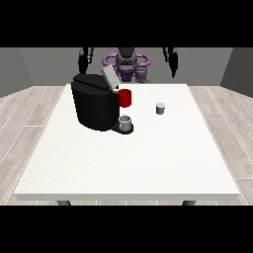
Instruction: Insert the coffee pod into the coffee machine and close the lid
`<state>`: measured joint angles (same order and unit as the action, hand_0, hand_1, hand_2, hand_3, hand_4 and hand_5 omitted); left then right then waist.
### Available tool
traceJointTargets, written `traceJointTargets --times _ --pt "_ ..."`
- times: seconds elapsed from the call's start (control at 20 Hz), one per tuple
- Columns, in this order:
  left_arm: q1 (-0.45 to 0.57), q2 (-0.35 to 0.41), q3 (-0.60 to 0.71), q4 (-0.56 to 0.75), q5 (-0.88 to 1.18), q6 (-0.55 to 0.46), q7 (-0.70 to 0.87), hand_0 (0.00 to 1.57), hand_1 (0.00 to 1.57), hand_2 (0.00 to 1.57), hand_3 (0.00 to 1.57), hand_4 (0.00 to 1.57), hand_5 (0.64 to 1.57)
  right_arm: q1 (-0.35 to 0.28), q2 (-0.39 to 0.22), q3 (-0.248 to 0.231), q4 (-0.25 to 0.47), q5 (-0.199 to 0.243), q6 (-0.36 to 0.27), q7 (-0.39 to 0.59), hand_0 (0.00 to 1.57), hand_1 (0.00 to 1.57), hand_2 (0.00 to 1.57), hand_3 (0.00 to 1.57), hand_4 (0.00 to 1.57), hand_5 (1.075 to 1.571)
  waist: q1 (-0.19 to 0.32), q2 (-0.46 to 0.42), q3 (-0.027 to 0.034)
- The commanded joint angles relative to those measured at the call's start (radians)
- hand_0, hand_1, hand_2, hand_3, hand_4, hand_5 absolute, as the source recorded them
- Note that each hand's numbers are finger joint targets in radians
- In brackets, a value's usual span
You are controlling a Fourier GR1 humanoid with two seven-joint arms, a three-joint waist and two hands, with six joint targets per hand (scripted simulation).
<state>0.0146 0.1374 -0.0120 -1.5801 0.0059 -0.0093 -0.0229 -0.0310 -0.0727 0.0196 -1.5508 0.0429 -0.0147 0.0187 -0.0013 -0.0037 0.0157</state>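
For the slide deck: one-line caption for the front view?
Coffee machine with lid raised, cup on its tray, coffee pod alone on the white table; both hands raised behind.

Big white table [148,163] takes up most of the shot, sitting on a pale wood plank floor [22,123] with grey walls [29,66] behind. There's a red pod holder fixed to the black machine, above the tray. A grey cup [125,122] sits on the tray at the machine's front.
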Motion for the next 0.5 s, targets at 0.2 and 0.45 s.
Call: traceJointTargets --times 0.2,0.45 --pt "-0.021 -0.073 0.001 0.064 0.008 0.002 -0.185 0.00 0.00 0.00 0.00 0.24 1.571 0.013 -0.039 -0.044 0.023 -0.058 0.071 -0.004 0.00 0.00 0.00 0.00 0.13 1.571 -0.039 0.009 -0.0160" --pt "-0.052 0.031 0.036 0.067 -0.030 -0.036 -0.136 0.00 0.00 0.00 0.00 0.32 1.571 0.029 0.041 -0.086 -0.013 -0.045 -0.061 -0.100 0.00 0.00 0.00 0.00 0.09 1.571 -0.072 -0.016 -0.0156"
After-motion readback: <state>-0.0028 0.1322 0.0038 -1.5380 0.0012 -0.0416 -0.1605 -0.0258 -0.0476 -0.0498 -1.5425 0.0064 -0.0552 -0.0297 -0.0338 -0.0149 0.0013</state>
